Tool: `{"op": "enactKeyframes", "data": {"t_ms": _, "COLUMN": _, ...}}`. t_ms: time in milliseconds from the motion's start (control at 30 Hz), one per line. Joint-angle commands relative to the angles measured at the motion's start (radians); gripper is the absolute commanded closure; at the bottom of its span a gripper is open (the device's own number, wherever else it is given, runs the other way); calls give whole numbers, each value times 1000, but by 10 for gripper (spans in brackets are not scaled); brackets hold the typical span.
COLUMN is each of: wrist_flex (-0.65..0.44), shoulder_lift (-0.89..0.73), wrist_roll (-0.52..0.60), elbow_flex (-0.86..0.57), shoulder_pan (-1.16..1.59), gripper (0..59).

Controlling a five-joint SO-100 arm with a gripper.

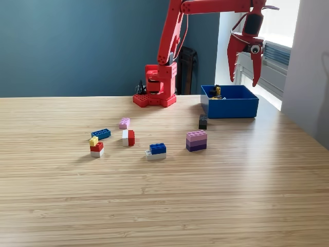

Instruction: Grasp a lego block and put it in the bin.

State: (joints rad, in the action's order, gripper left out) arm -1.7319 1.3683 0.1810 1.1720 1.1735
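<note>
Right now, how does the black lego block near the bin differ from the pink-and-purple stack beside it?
The black block is one dark colour; the pink-and-purple stack has pink layers over purple. The black block is smaller and narrower, the stack wider and bulkier. The black block sits closer to the bin; the stack sits nearer the camera. Both rest on the table, outside the bin.

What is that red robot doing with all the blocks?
The red robot arm is holding its claw up in the air above the blue bin. The claw is open and has nothing in it. A few small pieces already sit inside the bin. More lego blocks wait on the wooden table, like the purple stack, a black block and a blue and white one.
</note>
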Motion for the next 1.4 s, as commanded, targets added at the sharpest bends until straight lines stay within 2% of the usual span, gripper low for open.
{"op": "enactKeyframes", "data": {"t_ms": 33, "wrist_flex": -35, "shoulder_lift": 34, "wrist_roll": 40, "elbow_flex": -175, "shoulder_pan": -107, "gripper": 454}}
{"op": "enactKeyframes", "data": {"t_ms": 100, "wrist_flex": -35, "shoulder_lift": 34, "wrist_roll": 49, "elbow_flex": -219, "shoulder_pan": -206, "gripper": 507}}
{"op": "enactKeyframes", "data": {"t_ms": 200, "wrist_flex": -37, "shoulder_lift": 34, "wrist_roll": 38, "elbow_flex": -202, "shoulder_pan": -354, "gripper": 542}}
{"op": "enactKeyframes", "data": {"t_ms": 567, "wrist_flex": -31, "shoulder_lift": 32, "wrist_roll": -94, "elbow_flex": -63, "shoulder_pan": -796, "gripper": 550}}
{"op": "enactKeyframes", "data": {"t_ms": 1400, "wrist_flex": -29, "shoulder_lift": 29, "wrist_roll": -126, "elbow_flex": -81, "shoulder_pan": -884, "gripper": 561}}
